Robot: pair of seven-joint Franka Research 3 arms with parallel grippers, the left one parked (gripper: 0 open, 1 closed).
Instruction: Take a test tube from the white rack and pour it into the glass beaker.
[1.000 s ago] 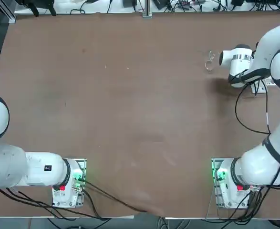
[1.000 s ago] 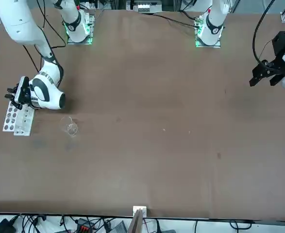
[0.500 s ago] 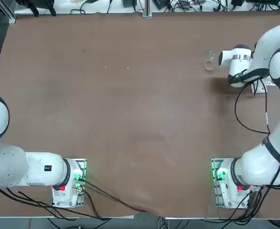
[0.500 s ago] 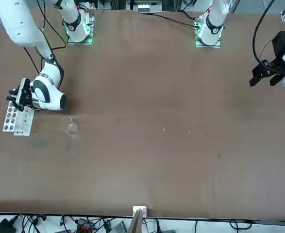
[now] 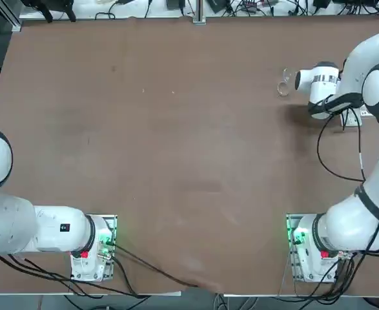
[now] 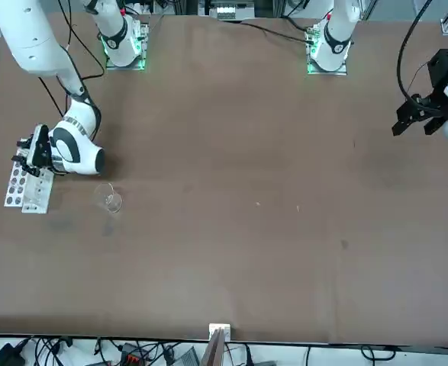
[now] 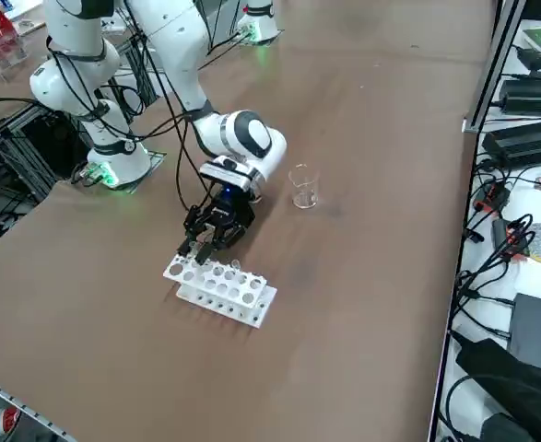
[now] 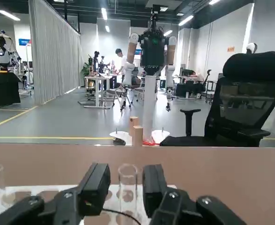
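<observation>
A: How do the jaws (image 8: 127, 187) stand?

B: In the wrist view the two fingers (image 8: 96, 186) are parted a little, with a clear test tube (image 8: 127, 183) upright in the gap. A thin strip of space shows on each side of the glass, so they flank it and do not pinch it. I cannot tell whether a pad still brushes it.

A: And the tube itself?

B: It stands in a hole of the white rack (image 7: 220, 290), whose round holes show below the fingers in the wrist view. Its open top rises above the fingertips.

A: What pose is the arm in?

B: From the side, the right arm's black hand (image 7: 215, 227) slants down from the rounded white wrist (image 7: 243, 137) to the rack's end nearer the arm, fingertips just above the top plate. From the front, the hand (image 6: 33, 152) sits at the rack's (image 6: 25, 187) far end, the forearm stretching back toward the base.

A: Where is the beaker?

B: The little glass beaker (image 7: 302, 186) stands upright on the brown worktop (image 7: 362, 304), near the wrist and apart from the rack. From overhead it (image 5: 283, 84) lies just beside the wrist, on the side away from the rack.
</observation>
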